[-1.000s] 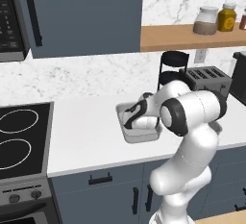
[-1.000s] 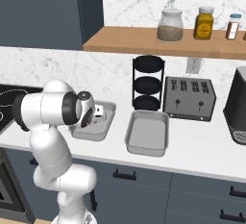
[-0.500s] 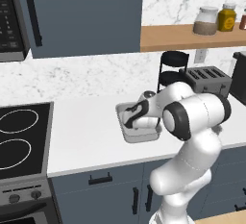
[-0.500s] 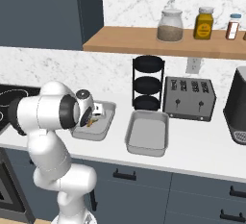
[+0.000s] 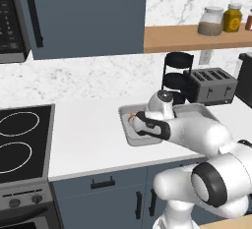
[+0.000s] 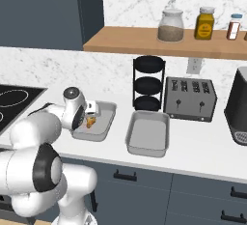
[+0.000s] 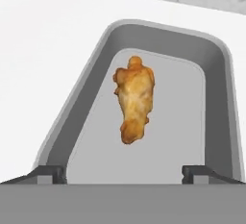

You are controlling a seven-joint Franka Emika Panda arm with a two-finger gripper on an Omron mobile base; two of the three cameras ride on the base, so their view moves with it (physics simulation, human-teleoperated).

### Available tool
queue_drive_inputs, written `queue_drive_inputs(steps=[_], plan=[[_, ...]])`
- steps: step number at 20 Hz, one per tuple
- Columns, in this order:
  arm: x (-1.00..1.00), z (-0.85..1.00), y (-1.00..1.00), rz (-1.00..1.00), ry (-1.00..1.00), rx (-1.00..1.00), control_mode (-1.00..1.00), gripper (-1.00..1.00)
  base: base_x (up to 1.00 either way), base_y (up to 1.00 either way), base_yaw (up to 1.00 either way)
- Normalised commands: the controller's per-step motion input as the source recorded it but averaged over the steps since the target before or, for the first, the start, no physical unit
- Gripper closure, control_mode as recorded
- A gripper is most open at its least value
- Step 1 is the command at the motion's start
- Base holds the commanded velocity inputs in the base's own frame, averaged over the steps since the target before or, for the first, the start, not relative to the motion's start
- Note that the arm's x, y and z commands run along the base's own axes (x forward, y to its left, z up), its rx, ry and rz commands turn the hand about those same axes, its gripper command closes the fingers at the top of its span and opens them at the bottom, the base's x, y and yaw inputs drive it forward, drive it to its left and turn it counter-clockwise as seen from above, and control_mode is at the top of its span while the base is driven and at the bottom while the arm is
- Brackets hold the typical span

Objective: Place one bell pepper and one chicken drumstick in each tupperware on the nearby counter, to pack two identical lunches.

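Observation:
A golden-brown chicken drumstick (image 7: pixel 134 100) lies loose on the floor of the left tupperware (image 7: pixel 218 98), a shallow grey tray on the white counter (image 5: pixel 88 134). My gripper (image 7: pixel 124 175) hovers just over this tray's near end, open, its fingertips (image 7: pixel 48 173) wide apart with nothing between them. From the right base view the drumstick (image 6: pixel 90 121) shows beside the gripper (image 6: pixel 87 118) in the left tupperware (image 6: pixel 107 122). The second tupperware (image 6: pixel 148 132) stands to its right with nothing in it. The bell pepper is out of view.
A slotted grey toaster (image 6: pixel 189 98) and a black three-tier rack (image 6: pixel 148 83) stand at the back of the counter. A dark coffee machine (image 6: pixel 239 105) is at the far right, a stove (image 5: pixel 19 139) at the left. A wooden shelf (image 6: pixel 144 41) with jars hangs above.
The jaws have gone from shut to wide open, and the drumstick they held now lies free in the left tupperware. The arm's elbow has swung lower.

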Motion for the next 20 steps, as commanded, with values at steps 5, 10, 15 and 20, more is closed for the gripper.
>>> queue_drive_inputs(steps=[5, 10, 15, 20], plan=[[-0.94, 1.0, -0.16, -0.09, 0.0, 0.0, -1.0, -1.0, 0.0, 0.0, 0.0], [-0.98, 1.0, -0.38, -0.11, 0.0, 0.0, -1.0, -1.0, 0.0, 0.0, 0.0], [-0.99, 1.0, -0.23, -0.05, -0.03, 0.0, -1.0, -1.0, 0.0, 0.0, 0.0], [-1.0, 1.0, 0.0, 0.0, -0.12, 0.0, -1.0, -1.0, 0.0, 0.0, 0.0]])
